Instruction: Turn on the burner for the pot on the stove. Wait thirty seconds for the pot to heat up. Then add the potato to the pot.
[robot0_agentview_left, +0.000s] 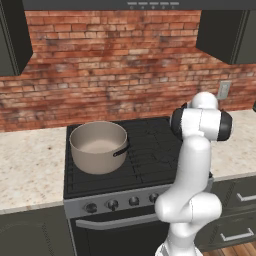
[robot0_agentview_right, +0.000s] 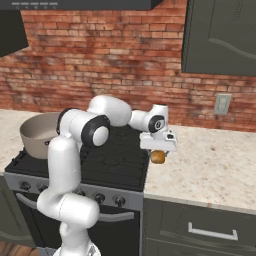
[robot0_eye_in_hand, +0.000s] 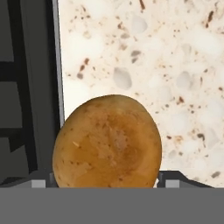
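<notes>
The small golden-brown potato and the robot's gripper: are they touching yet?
Yes. In the hand view the golden-brown potato sits between the dark fingertips, touching both. In the right base view the gripper sits directly over it, with no gap visible.

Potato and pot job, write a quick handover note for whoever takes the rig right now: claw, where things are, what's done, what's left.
Claw: down over the potato, fingertips at either side of it; whether the grip is firm I cannot tell.
Potato: on the speckled counter, just right of the stove, by its edge.
Pot: on the stove's left side, near the back; it looks empty.
Done: arm has reached the potato. Whether the burner is on cannot be judged from the pictures.
Left: secure the potato, lift it, carry it left over the stove, drop it in the pot.
</notes>
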